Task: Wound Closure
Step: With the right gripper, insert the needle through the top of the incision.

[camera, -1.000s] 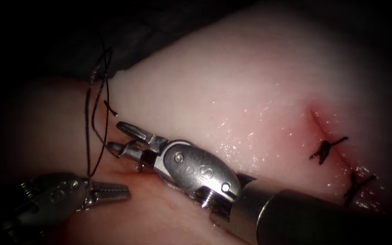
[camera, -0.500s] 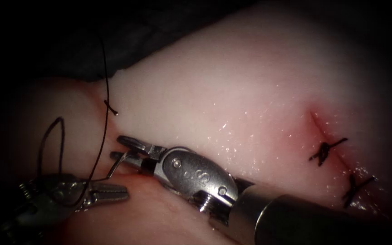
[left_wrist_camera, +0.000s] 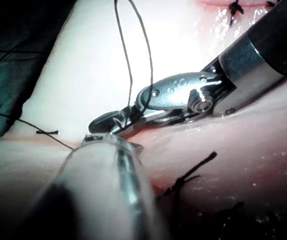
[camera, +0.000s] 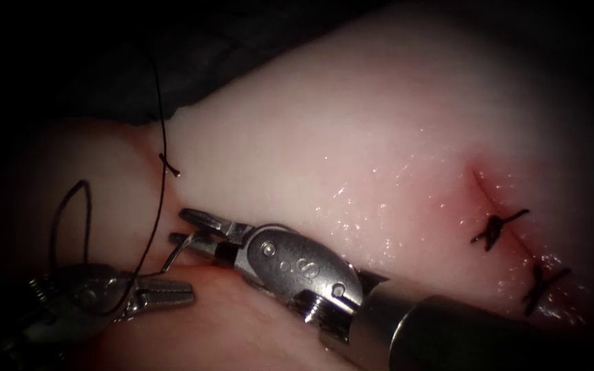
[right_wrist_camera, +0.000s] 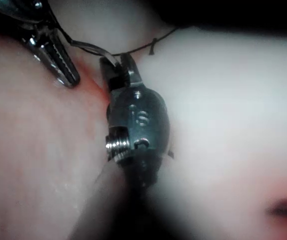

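Right tool holds needle (camera: 177, 251) upright.

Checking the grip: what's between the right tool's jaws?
The right tool grips the curved needle, seemingly clear of the tissue. The jaws cover the gripped stretch.

Endoscope view: light falls centrally on the tissue (camera: 379, 137), fading to a dark vignette at every edge. Small specular glints dot the wet surface near the cut (camera: 500, 206), and a highlight marks the right tool (camera: 197, 233). Left wrist view: the left tool (left_wrist_camera: 116, 145) lies out of focus in the foreground. Right wrist view: soft throughout, with the shaft blurred and shadowed.
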Motion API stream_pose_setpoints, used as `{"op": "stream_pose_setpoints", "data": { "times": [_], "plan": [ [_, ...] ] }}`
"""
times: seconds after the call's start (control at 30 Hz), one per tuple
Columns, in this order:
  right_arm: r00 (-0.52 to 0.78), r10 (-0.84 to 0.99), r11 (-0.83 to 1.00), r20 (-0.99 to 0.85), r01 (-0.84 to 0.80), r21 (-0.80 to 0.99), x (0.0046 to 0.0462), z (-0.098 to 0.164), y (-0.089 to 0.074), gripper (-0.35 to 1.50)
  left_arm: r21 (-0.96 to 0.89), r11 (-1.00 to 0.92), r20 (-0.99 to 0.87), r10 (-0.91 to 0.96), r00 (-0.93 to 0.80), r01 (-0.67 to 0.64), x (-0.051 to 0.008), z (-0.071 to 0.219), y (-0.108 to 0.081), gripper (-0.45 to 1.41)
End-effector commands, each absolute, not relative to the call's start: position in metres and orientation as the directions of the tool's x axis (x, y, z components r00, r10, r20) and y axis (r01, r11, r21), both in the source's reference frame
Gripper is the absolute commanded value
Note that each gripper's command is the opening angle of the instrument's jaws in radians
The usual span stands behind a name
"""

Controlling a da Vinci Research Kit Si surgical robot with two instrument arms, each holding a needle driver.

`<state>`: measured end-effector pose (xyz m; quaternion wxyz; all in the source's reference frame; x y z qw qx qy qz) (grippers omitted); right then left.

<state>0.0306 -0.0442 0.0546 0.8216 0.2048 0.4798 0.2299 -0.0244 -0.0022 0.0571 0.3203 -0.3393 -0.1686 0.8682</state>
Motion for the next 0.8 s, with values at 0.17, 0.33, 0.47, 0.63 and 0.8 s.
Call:
{"op": "stream_pose_setpoints", "data": {
  "times": [0.17, 0.33, 0.47, 0.63, 0.8],
  "plan": [
    [0.382, 0.493, 0.869, -0.781, -0.193, 0.455, 0.0322, 0.052, -0.037, 0.74, -0.508, -0.739, -0.484, 0.670, -0.563, -0.443, -0.0249, 0.057, -0.001, -0.45],
    [0.334, 0.418, 0.906, -0.845, -0.224, 0.359, 0.0317, 0.050, -0.033, 1.15, -0.508, -0.739, -0.483, 0.670, -0.563, -0.443, -0.0249, 0.057, -0.002, -0.45],
    [0.318, 0.341, 0.930, -0.884, -0.248, 0.270, 0.0308, 0.047, -0.030, 1.23, -0.508, -0.739, -0.483, 0.670, -0.564, -0.443, -0.0248, 0.057, -0.002, -0.45],
    [0.318, 0.227, 0.953, -0.920, -0.270, 0.142, 0.0299, 0.043, -0.027, 1.23, -0.508, -0.739, -0.486, 0.670, -0.562, -0.442, -0.0246, 0.057, -0.002, -0.45],
    [0.314, 0.149, 0.961, -0.938, -0.271, 0.062, 0.0301, 0.040, -0.025, 1.21, -0.508, -0.739, -0.486, 0.669, -0.562, -0.442, -0.0246, 0.057, -0.002, -0.45]
  ]
}}
